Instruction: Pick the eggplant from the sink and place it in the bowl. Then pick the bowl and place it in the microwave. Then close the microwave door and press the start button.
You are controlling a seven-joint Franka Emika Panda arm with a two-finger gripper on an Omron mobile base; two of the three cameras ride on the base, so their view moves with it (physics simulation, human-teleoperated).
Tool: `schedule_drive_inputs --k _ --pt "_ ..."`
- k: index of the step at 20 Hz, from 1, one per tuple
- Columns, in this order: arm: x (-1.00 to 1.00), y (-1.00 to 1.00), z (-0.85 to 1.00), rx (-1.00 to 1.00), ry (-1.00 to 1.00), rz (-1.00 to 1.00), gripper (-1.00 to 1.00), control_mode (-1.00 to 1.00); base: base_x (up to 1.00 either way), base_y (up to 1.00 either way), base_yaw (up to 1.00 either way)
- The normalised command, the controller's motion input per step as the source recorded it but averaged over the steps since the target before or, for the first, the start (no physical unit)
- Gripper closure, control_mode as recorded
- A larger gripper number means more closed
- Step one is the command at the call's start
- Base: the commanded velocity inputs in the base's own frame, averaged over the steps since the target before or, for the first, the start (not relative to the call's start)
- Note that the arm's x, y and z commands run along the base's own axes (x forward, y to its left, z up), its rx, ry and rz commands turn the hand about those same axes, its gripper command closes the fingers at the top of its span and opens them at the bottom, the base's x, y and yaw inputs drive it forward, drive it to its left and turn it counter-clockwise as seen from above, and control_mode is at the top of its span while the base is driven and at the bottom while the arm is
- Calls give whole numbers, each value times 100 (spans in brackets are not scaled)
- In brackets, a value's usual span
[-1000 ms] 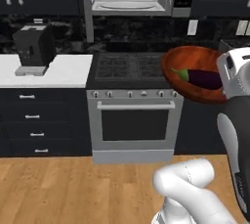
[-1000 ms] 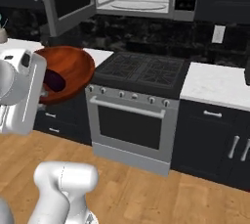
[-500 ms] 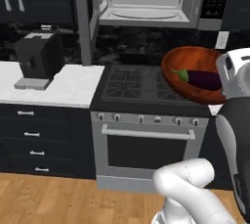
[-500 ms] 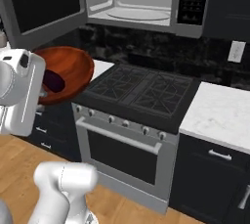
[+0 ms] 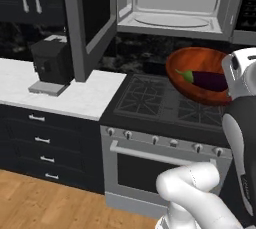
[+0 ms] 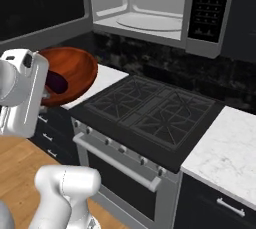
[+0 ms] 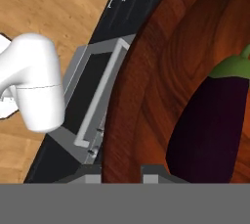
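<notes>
My gripper is shut on the rim of the reddish-brown bowl, holding it up over the right side of the stove. The dark purple eggplant with its green cap lies inside the bowl, and the hand view shows the eggplant close up beside the rim. The microwave stands open above the stove, its round turntable plate bare. Its door swings out on the left. The sink is out of view.
The gas stove with its oven and handle sits right below the microwave. A black appliance stands on the white counter to the left, and another white counter lies to the right. The microwave's control panel is on its right side.
The whole scene has grown and shifted: the base has driven closer to the stove and microwave. The bowl with the eggplant stays in my grip at the same spot relative to the arm.
</notes>
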Motion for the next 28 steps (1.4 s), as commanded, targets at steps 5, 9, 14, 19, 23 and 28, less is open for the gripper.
schedule_drive_inputs --k 5,9,14,19,23,28 --pt "0 0 0 0 0 0 100 100 15 -46 19" --pt "0 0 0 0 0 0 100 100 9 -38 6" --pt "0 0 3 0 0 0 100 -100 0 -7 5" --pt "-10 -8 40 0 -4 0 100 -100 0 0 0" --pt "-2 -9 64 0 -13 0 100 -100 0 0 0" --pt "44 -7 38 0 -5 0 100 -100 0 0 0"
